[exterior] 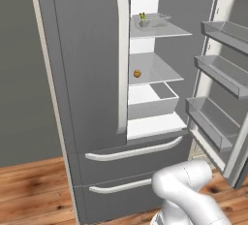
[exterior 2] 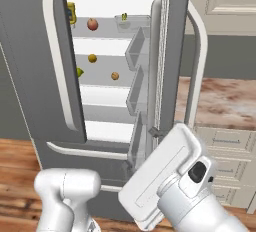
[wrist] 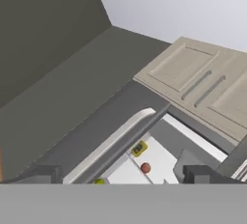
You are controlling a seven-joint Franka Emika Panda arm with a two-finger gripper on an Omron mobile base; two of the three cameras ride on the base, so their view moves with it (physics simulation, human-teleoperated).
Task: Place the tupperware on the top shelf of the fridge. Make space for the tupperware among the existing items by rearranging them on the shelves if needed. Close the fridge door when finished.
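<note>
The fridge (exterior: pixel 87 73) has its left door shut and its right door (exterior: pixel 227 88) swung wide open. The tupperware (exterior: pixel 142 22), a small translucent tub with green inside, sits on the highest shelf that shows (exterior: pixel 164 30); from the right it appears as the tupperware (exterior 2: pixel 125 23). A red-orange fruit (exterior 2: pixel 92 24) lies on that same shelf. A tan-brown item (exterior: pixel 137 73) rests one shelf lower. My gripper (wrist: pixel 123 177) is open with nothing between its fingertips (wrist: pixel 43 174). It is drawn back from the fridge and looks toward the fridge's upper part, where the red fruit (wrist: pixel 145 168) shows.
Grey door racks (exterior: pixel 218 69) line the open door. A grey drawer (exterior: pixel 152 100) sits under the second shelf. A yellow item (exterior 2: pixel 71 12), an orange one (exterior 2: pixel 92 58) and a green one (exterior 2: pixel 79 72) lie deeper inside. Beige cabinets (exterior 2: pixel 225 141) stand right of the fridge.
</note>
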